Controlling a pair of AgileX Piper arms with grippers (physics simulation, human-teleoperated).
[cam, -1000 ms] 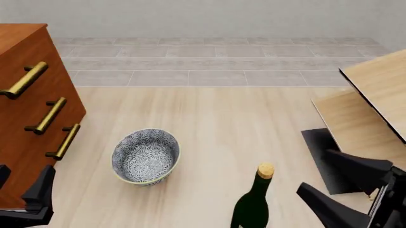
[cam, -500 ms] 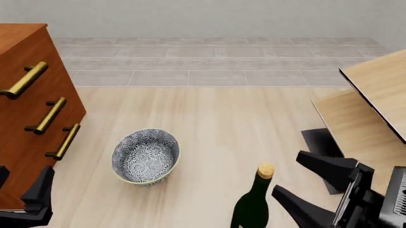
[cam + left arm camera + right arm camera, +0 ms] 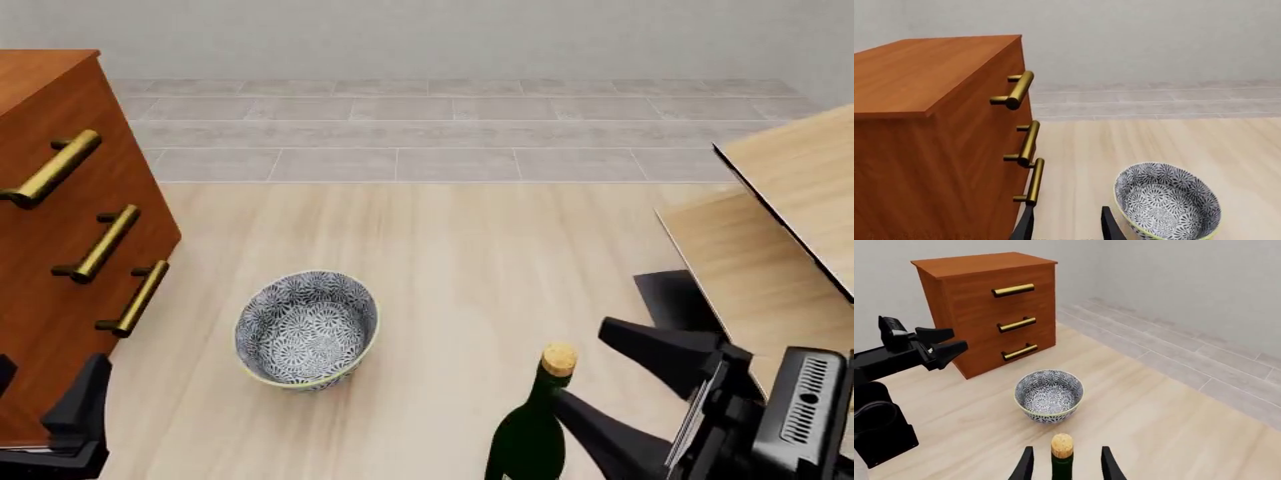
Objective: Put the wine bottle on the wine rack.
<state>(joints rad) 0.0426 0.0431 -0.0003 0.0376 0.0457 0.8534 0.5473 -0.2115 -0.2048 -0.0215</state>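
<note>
While the right gripper [image 3: 1062, 465] stands wide open with nothing held, the bottle [image 3: 537, 425] sits upright between its jaws, its gold top centred in the gap in the right wrist view and clear of both fingers. The step in hand looks like the approach to a grasp, and doing it well probably means going lower so the jaws close on the neck or shoulder rather than the foil tip (a pinch that high would likely let the glass swing), keeping the gap centred and closing gently so the bottle is not tipped. The rack [image 3: 787, 230] lies behind and to the outer side of the right jaws, so the carry would be short. The left gripper [image 3: 1066, 225] is also open and empty, with the cabinet [image 3: 927, 140] beside one jaw and the bowl [image 3: 1166, 202] just beyond the other. Only the front view shows the rack; the right wrist view alone shows the top framed between the fingers, plus the left arm near the cabinet. The left wrist view shows neither bottle nor rack.
</note>
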